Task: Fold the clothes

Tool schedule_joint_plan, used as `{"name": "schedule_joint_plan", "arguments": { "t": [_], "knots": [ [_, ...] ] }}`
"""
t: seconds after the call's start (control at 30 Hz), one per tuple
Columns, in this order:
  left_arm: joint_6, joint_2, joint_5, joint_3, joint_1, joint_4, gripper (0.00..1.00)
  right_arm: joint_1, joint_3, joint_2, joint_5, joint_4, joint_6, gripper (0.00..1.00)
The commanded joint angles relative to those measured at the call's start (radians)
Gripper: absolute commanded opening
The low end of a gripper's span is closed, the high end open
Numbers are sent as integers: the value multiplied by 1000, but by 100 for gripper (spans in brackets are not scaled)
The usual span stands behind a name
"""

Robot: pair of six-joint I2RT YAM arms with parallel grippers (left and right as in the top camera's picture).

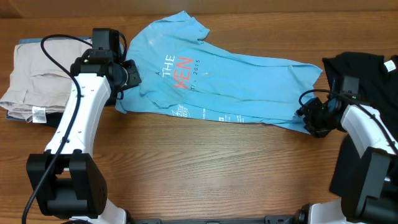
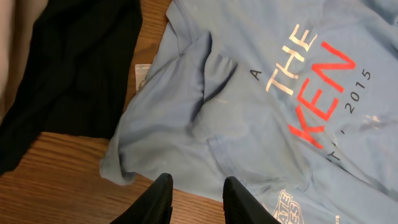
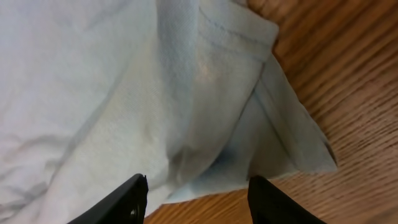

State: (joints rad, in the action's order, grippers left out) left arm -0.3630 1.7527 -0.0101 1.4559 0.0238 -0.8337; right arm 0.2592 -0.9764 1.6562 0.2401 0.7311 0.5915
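Light blue short-sleeved T-shirt (image 1: pixel 236 87) lay apparently folded once lengthwise on the table (image 1: pixel 211 168); further folds were left to make; left gripper (image 2: pixel 198 198) and right gripper (image 3: pixel 198 194) hovered at its ends, jaws apart.

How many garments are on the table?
At least 4: beige trousers and a black garment far left, light blue T-shirt centre, black garment far right. Black cloth beside the T-shirt in the left wrist view is the fourth, hidden under the left arm overhead.

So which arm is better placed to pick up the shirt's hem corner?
Right, probably: the right end effector hangs open over the hem corner of the shirt. The left end effector is open too, but at the sleeve end.
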Motion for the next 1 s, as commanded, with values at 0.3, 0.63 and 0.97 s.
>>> {"name": "schedule_joint_plan", "arguments": {
  "t": [0.3, 0.63, 0.97],
  "knots": [
    [1, 9, 37, 18, -7, 0, 31, -66, 10, -9, -33, -54, 138, 46],
    [1, 9, 37, 18, -8, -1, 33, -69, 86, -8, -51, -153, 195, 35],
    [0, 9, 36, 18, -8, -8, 35, -69, 86, -8, 8, -348, 195, 4]
  ]
}}
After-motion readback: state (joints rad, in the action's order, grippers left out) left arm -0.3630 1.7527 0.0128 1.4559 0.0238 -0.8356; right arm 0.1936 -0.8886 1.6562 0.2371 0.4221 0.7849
